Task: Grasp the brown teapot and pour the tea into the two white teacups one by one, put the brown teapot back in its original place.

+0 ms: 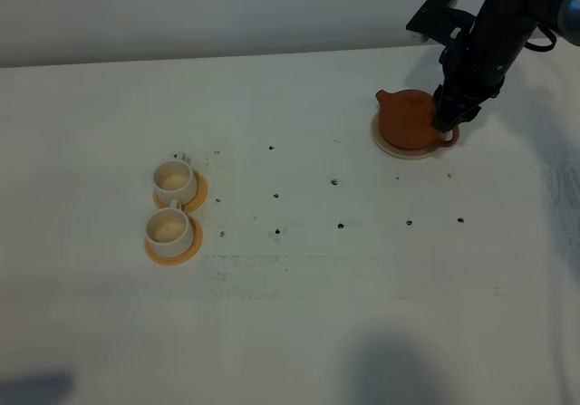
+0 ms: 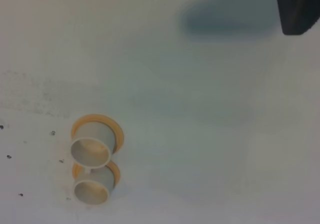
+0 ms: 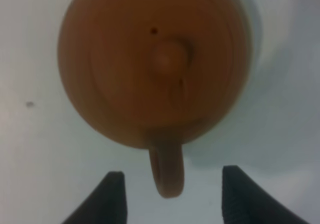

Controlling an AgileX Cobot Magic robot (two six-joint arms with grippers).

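White table (image 1: 299, 314), only wrist view shows right gripper (image 3: 172, 174) spread wide astride brown teapot (image 3: 150, 63) handle

White tabletop (image 1: 299, 323), scattered dark specks (image 1: 277, 232), plain pale wall (image 1: 181, 6) behind, soft shadows

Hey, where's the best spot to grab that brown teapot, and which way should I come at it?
Take the brown teapot by its loop handle, from above on the side away from the spout. The handle sticks out clear of the round body, thin enough to pinch; the open right tool straddles it.
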